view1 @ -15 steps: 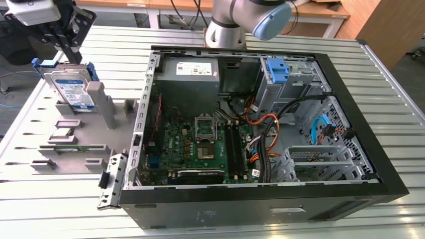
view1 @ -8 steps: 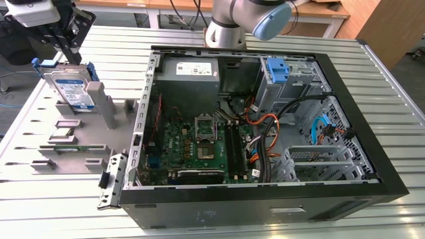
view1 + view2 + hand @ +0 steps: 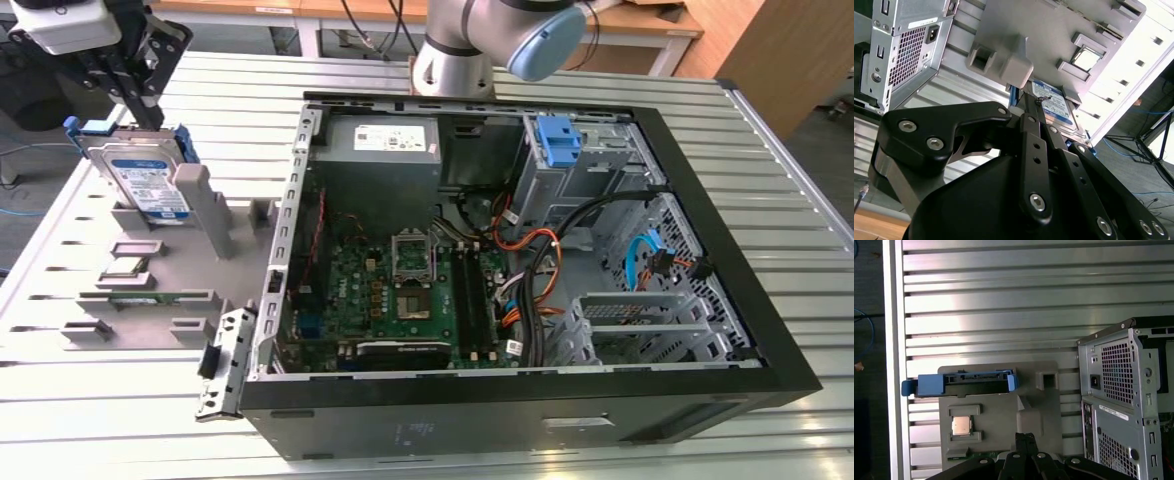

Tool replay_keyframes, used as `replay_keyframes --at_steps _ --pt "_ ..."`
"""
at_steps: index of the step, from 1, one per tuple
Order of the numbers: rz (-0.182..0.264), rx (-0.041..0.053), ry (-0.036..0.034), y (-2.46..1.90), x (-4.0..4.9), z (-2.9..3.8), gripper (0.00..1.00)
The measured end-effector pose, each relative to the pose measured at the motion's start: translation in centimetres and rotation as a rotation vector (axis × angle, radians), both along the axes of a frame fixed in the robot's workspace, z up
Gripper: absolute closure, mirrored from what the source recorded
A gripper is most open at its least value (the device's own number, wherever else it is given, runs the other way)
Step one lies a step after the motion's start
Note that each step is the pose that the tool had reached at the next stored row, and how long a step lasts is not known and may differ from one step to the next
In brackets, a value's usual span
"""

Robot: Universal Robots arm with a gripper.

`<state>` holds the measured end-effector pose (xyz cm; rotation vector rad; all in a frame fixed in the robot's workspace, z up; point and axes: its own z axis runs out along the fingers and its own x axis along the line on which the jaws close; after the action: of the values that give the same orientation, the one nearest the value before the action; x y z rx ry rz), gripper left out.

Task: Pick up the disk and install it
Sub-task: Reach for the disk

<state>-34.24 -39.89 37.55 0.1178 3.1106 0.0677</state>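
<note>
The disk (image 3: 144, 185), a silver-grey drive with a white-and-blue label in a blue bracket, stands on edge in a slot of the grey parts holder (image 3: 187, 215) at the exterior view's left. Both wrist views show it too: its labelled face (image 3: 1056, 107) in the second, its blue-framed upper edge (image 3: 961, 382) in the first. My gripper (image 3: 143, 118) hangs just above the disk's top edge, its black fingers (image 3: 1025, 436) pressed together and shut on nothing. In the second wrist view my gripper (image 3: 1029, 100) lines up over the disk's edge.
The open computer case (image 3: 747, 300) lies on the slatted metal table (image 3: 134, 420), to the exterior view's right of the holder. It contains a motherboard (image 3: 400, 290), cables, a blue bracket (image 3: 557, 140) and a metal drive cage (image 3: 641, 320). The holder also carries a processor chip (image 3: 961, 425) and a green strip (image 3: 134, 297).
</note>
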Motion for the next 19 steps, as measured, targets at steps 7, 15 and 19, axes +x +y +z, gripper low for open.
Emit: replay_keyframes --at_steps 7,15,19 --pt "0.000 0.0000 -0.0001 0.01 -0.19 -0.73 0.89" --pt "0.000 0.0000 0.0000 0.53 -0.54 -1.43 0.89" --pt "0.000 -0.0001 0.0001 1.04 -0.57 -1.75 0.89"
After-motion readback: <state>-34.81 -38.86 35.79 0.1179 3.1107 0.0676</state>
